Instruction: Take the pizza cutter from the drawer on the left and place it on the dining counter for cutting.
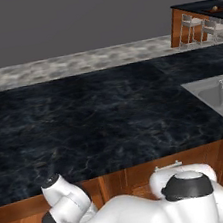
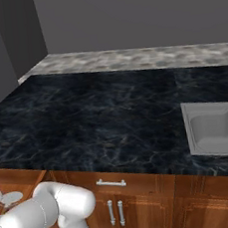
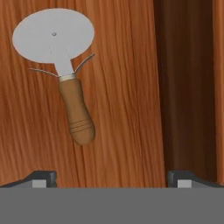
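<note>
The pizza cutter (image 3: 72,87) lies flat on the wooden floor of the open drawer (image 3: 131,109), its round grey wheel toward the top left of the hand view and its brown handle pointing down. My gripper (image 3: 111,179) hangs above it, open, with the handle slightly left of the midline between the fingertips (image 3: 41,178) and nothing held. The drawer's dark side wall runs down the right of that view. In the right base view the open drawer (image 2: 23,177) juts out at the far left with the grey wheel (image 2: 11,198) showing inside. The dining counter (image 1: 199,5) stands far off at the top right of the left base view.
A black marble counter (image 1: 94,116) with a grey sink (image 2: 213,129) spans the front. Below it are a shut drawer front with a horizontal bar handle (image 2: 111,183) and cabinet doors with vertical handles (image 2: 116,213). Pale chairs (image 1: 191,24) stand at the dining counter.
</note>
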Robot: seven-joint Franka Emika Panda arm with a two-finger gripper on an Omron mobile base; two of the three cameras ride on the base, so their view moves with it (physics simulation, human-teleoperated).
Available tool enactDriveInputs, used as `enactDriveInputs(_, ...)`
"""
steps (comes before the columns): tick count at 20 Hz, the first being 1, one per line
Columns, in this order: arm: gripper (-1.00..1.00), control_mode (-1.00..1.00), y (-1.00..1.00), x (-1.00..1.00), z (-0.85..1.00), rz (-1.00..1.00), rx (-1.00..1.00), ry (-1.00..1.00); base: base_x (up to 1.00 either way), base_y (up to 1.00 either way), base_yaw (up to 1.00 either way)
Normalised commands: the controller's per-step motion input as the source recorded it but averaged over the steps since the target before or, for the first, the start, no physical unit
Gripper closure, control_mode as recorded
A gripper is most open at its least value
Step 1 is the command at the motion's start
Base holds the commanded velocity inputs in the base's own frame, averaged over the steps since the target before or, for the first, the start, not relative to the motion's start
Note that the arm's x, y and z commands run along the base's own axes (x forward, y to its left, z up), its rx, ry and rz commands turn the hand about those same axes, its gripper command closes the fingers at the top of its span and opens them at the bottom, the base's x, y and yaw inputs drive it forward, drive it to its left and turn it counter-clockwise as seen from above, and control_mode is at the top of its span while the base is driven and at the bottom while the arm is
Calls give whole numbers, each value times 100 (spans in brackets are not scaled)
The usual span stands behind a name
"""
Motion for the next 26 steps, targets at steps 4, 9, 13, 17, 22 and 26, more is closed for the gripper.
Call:
enactDriveInputs(4, -100, -100, 0, 2, -27, 0, 1, 0, 0, 0, 0)
enactDriveInputs(9, -100, -100, 0, 14, -32, 0, 0, 0, 0, 0, 0)
enactDriveInputs(13, -100, -100, 0, 8, -21, 1, 0, 0, 0, 0, 0)
enactDriveInputs(17, -100, -100, 5, 18, -6, 0, 0, 2, 0, 0, 0)
enactDriveInputs(22, -100, -100, 1, 4, -10, 0, 0, 0, 0, 0, 0)
enactDriveInputs(26, -100, -100, 1, 6, -13, 0, 0, 0, 0, 0, 0)
